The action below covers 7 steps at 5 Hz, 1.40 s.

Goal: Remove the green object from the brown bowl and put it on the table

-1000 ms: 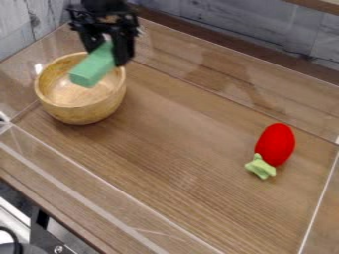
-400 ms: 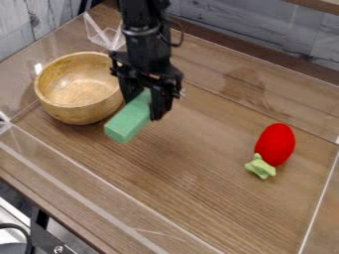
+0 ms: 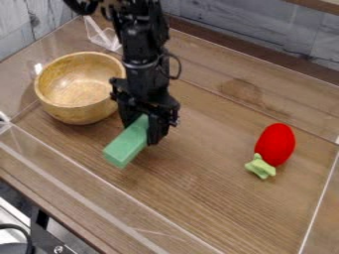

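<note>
Placing step: we found the gripper [image 3: 149, 126] clamped shut on the green block [image 3: 127, 145], outside the bowl [image 3: 79, 87], low end at the bench [image 3: 199, 189]. Next, we judged: release, then lift clear.

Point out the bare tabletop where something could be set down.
Free: the wood-grain table between the flat light green block and the red strawberry toy, plus the near strip. Crowded: the left, where the gripper holds the block beside the round wooden bowl.
</note>
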Available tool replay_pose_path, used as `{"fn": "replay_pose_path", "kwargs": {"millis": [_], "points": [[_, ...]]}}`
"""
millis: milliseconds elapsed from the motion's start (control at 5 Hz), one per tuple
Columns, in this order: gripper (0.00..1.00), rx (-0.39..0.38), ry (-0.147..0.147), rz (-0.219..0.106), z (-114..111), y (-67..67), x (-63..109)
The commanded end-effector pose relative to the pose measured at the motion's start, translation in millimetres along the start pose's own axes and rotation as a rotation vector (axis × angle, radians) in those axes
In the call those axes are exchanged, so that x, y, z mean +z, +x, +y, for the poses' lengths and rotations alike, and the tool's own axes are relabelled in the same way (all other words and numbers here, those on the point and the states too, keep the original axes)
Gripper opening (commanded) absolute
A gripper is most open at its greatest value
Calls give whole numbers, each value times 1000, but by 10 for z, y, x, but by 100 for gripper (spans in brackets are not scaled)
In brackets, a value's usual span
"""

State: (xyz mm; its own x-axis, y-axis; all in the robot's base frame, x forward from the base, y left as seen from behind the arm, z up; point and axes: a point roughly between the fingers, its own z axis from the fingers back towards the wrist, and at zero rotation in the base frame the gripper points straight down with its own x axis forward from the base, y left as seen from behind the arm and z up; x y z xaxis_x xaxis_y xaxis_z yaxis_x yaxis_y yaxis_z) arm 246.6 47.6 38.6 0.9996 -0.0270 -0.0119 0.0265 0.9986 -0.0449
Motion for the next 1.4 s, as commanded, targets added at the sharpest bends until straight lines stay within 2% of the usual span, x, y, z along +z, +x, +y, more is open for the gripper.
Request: {"fn": "replay_pose_path", "kwargs": {"millis": [0,200,800,1000,1200], "points": [[0,-22,17,-23,7,13,-43],[0,-29,18,-15,11,-6,-123],[0,-12,15,7,23,-18,-132],[100,3,-5,-9,28,7,19],[100,20,-26,-26,37,30,173]]}}
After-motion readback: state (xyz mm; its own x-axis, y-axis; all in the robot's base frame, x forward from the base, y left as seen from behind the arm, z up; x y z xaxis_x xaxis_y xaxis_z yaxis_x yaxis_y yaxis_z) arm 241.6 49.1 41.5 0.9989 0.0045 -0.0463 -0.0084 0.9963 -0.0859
